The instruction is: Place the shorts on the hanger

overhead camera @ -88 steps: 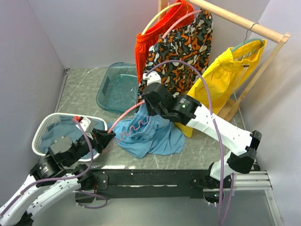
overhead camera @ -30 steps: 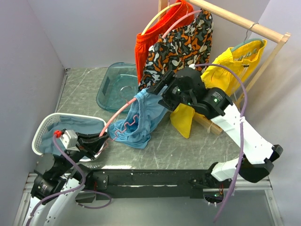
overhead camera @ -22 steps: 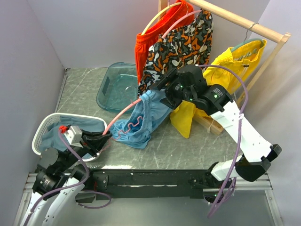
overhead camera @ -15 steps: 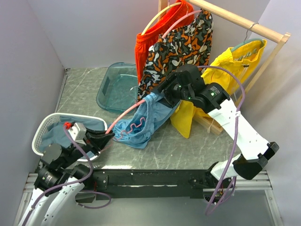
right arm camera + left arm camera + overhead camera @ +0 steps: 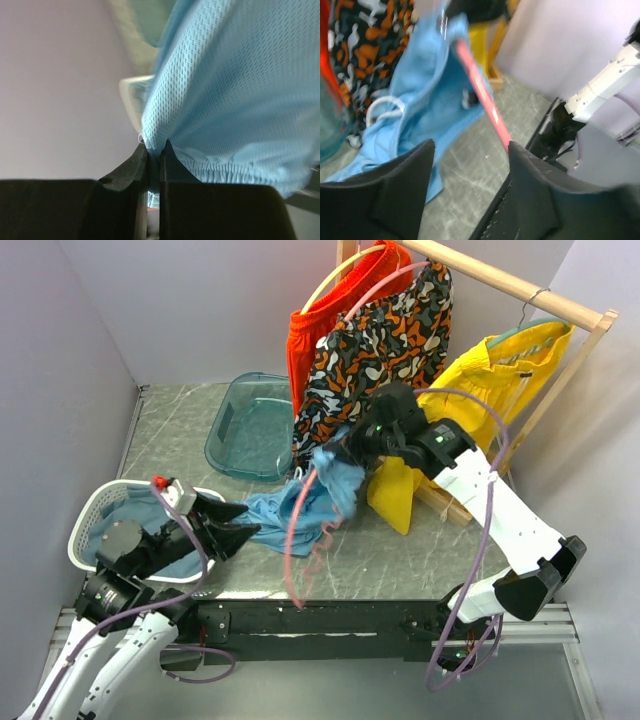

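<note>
My right hand (image 5: 154, 150) pinches the shorts (image 5: 300, 508): sky-blue mesh with a gathered waistband, one end lifted, the rest trailing on the tabletop (image 5: 390, 550). The pink hanger (image 5: 289, 550) dangles against them. My left hand (image 5: 243, 521) gapes empty.

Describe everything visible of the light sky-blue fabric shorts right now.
The light sky-blue shorts are fine mesh fabric with a gathered waistband and a white drawstring loop. The right gripper is shut on one edge, holding it up; the rest drapes onto the grey table. The thin pink hanger runs across the cloth.
</note>
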You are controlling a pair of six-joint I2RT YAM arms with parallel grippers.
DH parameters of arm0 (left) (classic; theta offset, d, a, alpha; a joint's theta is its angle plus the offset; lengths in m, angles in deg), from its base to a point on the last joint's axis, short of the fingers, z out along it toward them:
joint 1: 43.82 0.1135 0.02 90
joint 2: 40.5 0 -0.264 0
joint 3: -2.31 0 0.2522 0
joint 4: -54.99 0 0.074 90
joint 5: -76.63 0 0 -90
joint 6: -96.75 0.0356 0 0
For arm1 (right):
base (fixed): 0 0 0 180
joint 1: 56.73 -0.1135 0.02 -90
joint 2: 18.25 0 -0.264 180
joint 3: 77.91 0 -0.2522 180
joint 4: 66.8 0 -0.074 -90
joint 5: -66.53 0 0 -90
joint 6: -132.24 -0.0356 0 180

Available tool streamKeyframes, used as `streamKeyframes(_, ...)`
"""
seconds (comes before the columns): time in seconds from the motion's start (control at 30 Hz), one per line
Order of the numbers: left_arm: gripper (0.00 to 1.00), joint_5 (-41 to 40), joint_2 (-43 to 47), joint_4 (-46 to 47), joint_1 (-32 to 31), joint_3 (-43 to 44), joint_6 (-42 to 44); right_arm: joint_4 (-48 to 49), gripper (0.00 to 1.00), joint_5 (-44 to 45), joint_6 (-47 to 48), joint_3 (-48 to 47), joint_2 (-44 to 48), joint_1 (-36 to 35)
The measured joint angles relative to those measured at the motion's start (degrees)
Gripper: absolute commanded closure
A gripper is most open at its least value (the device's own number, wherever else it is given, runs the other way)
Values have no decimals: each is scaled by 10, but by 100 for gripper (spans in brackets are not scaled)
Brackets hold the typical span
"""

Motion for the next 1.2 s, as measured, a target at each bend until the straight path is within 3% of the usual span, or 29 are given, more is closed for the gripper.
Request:
streamKeyframes(0.07,25,4,-2,5,1,16,-3,-16,100,-10,21,21,0,-1)
streamKeyframes(0.17,28,2,0,8,1,36,-15,-30,100,-18,40,39,0,-1)
streamKeyframes(0.37,44,-83,-3,-2,1,31,-85,6,100,-43,64,49,23,-1)
streamKeyframes(0.57,48,-151,-61,9,1,-39,-189,73,100,-74,70,84,63,-2)
streamKeyframes(0.73,46,-157,-90,18,1,-123,-240,116,100,-85,68,84,65,-5)
streamKeyframes(0.9,46,-156,-97,56,-1,-147,-265,138,100,-85,65,83,65,-10)
streamKeyframes(1.03,47,-163,-112,102,-34,-166,-283,149,100,-85,62,82,64,-12)
streamKeyframes(1.2,45,-233,-166,135,-122,-170,-301,159,100,-85,54,72,63,-14)
